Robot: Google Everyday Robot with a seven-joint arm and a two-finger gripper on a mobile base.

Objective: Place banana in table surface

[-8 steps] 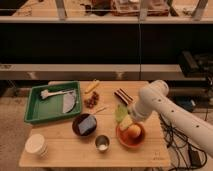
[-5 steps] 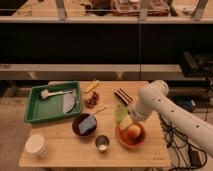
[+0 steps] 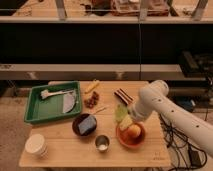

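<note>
While the hand (image 3: pixel 126 118), fingers apart, is hovering over the plate (image 3: pixel 131 145), we are seeing the banana (image 3: pixel 91 87) lying diagonally at the bench's (image 3: pixel 65 150) far edge, well apart, beside the tray (image 3: pixel 35 107).

The arm (image 3: pixel 172 112) leaves the frame at its lower right edge. Its gripper (image 3: pixel 125 119), centre right over the orange plate (image 3: pixel 122 139), blurs into a pale item beneath; the spread jaws barely show. What fills the dark bowl (image 3: pixel 75 123) is too blurred to name.
</note>
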